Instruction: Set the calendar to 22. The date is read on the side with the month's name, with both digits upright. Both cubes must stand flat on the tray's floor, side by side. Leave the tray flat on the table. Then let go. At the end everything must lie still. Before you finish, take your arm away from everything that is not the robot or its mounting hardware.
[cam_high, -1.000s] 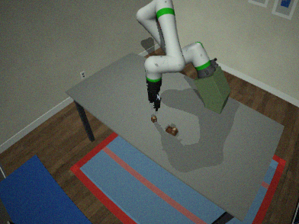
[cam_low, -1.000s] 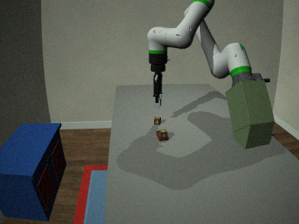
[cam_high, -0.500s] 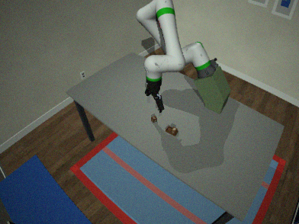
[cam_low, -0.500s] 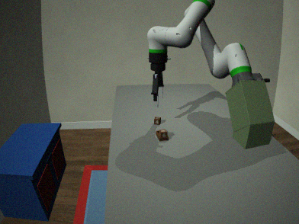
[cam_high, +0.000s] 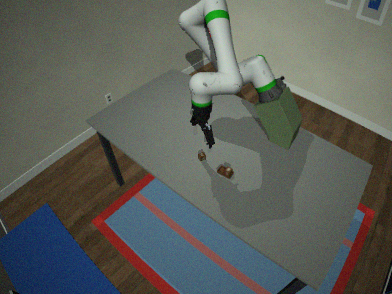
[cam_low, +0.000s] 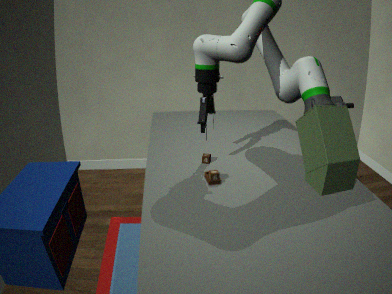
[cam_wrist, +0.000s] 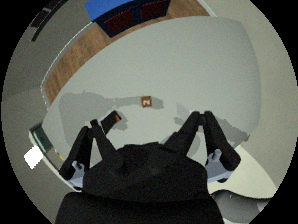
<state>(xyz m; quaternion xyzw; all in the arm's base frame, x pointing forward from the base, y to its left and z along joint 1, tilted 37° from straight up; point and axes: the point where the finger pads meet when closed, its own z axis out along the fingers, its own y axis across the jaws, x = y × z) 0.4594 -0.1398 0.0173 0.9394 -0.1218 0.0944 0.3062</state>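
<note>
Brown and small, one cube is sitting loose on the table just beside the tray while your wide-open, empty gripper is hovering above, so seating it for 22 looks unfinished.

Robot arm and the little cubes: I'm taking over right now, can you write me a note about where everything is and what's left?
Gripper: jaws wide open, holding nothing, hanging above the table.
One small cube sits alone on the table, just below the gripper.
The tray lies beside it, a little nearer the table's front edge; it seems to hold the other cube, but it is too small to be sure.
Done: nothing confirmed; a 2 is readable on the loose cube.
Left: put the loose cube into the tray beside the other, show 22 upright on the month side, release.
</note>
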